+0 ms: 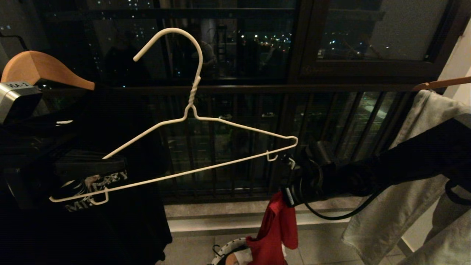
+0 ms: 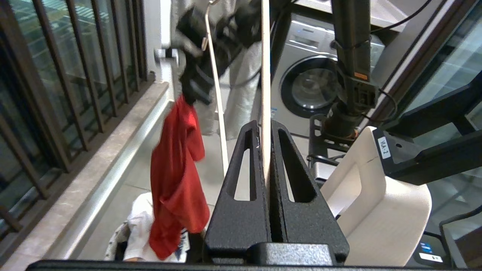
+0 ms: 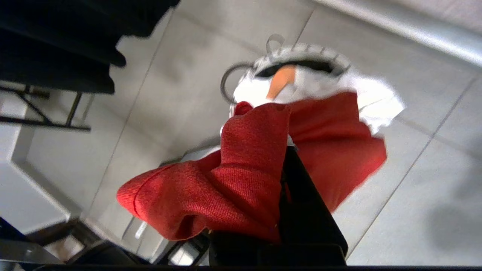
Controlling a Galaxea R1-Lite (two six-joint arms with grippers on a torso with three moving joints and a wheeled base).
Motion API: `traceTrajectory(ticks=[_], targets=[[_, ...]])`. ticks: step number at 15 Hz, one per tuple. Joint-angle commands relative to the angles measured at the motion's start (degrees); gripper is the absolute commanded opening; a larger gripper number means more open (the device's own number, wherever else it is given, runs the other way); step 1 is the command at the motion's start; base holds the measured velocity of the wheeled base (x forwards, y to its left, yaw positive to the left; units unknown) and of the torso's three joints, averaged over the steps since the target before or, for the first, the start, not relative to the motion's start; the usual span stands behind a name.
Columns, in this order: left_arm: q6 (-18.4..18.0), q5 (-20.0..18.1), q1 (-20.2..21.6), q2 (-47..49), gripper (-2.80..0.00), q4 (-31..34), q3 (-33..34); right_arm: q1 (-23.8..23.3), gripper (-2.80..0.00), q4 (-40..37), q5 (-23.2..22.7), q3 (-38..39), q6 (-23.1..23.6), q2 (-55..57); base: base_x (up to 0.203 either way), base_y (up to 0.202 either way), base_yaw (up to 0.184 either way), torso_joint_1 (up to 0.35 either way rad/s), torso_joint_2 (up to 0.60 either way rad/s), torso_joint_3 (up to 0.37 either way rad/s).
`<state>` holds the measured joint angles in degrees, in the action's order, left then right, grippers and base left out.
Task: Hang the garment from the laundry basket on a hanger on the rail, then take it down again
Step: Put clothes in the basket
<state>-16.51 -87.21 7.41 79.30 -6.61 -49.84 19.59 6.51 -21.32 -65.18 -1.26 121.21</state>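
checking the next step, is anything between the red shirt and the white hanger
Nothing visible. The right claw holds the red shirt just below the hanger's free end, with only open air between. The left claw pinches the hanger's other end.

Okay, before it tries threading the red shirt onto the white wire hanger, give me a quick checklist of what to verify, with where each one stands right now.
1. Left gripper shut on the hanger: ok.
2. Right gripper shut on the garment: ok.
3. Garment lifted above the laundry basket: ok.
4. Neck opening spread wide for the hanger: not ok, cloth hangs bunched.
5. Hanger's right end free of cloth: ok.
6. Which part of the garment is pinched: cannot tell.
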Motion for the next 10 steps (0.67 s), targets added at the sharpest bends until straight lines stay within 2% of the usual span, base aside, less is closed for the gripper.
traceTrajectory(ticks=[1,6,9,10], targets=[[-0.1,-0.5,0.5,-0.8,-2.80,-0.1,-0.1,1.0,-2.80,0.2,-0.1,0.1,-0.1,3.9,0.000,0.000,0.000,0.000,0.00,0.000],[-0.1,-0.5,1.8,-1.9,-2.80,-0.1,-0.3,2.1,-2.80,1.4,3.0,-1.3,0.0,8.4,0.000,0.000,0.000,0.000,0.00,0.000],[-0.1,-0.5,2.3,-2.4,-2.80,-0.1,-0.3,2.7,-2.80,1.7,7.5,-4.0,0.0,9.5,0.000,0.000,0.000,0.000,0.00,0.000],[-0.1,-0.5,2.3,-2.4,-2.80,-0.1,-0.3,2.8,-2.80,1.5,7.7,-4.3,0.0,9.6,0.000,0.000,0.000,0.000,0.00,0.000]])
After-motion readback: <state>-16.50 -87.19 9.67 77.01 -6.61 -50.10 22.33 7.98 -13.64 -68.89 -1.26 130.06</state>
